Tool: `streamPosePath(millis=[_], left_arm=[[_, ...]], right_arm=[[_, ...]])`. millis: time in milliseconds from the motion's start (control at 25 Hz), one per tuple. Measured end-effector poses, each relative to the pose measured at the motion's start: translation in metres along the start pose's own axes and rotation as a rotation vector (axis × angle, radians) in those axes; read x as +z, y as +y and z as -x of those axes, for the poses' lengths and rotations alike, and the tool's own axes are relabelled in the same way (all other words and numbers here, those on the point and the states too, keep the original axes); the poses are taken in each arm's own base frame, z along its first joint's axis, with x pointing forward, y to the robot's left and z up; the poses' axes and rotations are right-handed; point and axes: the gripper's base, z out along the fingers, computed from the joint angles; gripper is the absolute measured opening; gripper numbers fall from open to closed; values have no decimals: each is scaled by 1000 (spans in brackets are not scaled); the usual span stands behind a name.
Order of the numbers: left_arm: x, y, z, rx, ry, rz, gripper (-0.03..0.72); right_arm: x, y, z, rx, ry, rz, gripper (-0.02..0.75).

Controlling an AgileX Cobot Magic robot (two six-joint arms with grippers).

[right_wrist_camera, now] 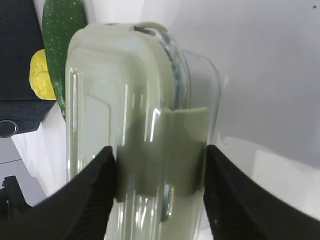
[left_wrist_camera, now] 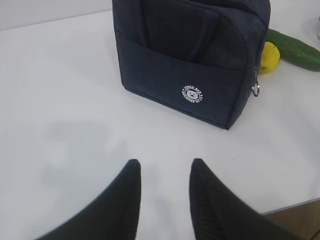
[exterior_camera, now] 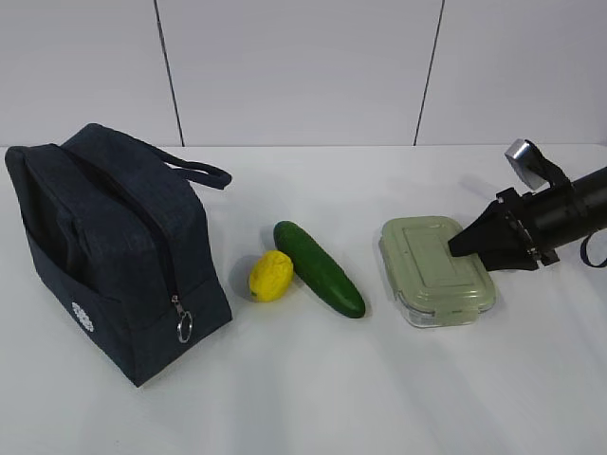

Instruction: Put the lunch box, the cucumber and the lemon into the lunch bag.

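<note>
The pale green lunch box [exterior_camera: 432,265] lies at the right of the table. My right gripper [exterior_camera: 460,245] is shut on its right end, one finger on the lid and one on the glass base, at the clip [right_wrist_camera: 162,150]. The dark green cucumber [exterior_camera: 320,270] and the yellow lemon [exterior_camera: 271,276] lie side by side in the middle. The navy lunch bag [exterior_camera: 114,246] stands at the left, its ring pull [exterior_camera: 185,327] hanging at the zipper's lower front end. My left gripper [left_wrist_camera: 165,162] is open and empty over bare table, short of the bag [left_wrist_camera: 190,50]. It does not show in the exterior view.
The white table [exterior_camera: 313,398] meets a white panelled wall at the back. The table's near edge [left_wrist_camera: 295,206] shows at the lower right of the left wrist view. The lemon [right_wrist_camera: 42,75] and cucumber [right_wrist_camera: 62,30] show beyond the box in the right wrist view.
</note>
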Motion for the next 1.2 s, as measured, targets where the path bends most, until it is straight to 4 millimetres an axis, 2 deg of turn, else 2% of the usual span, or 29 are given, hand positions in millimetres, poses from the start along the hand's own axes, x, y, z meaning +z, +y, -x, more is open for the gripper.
streamPosePath(millis=[1200], left_arm=[[0,0,0,0,0,0,242]], right_arm=[[1,0,2,15,-26,12,406]])
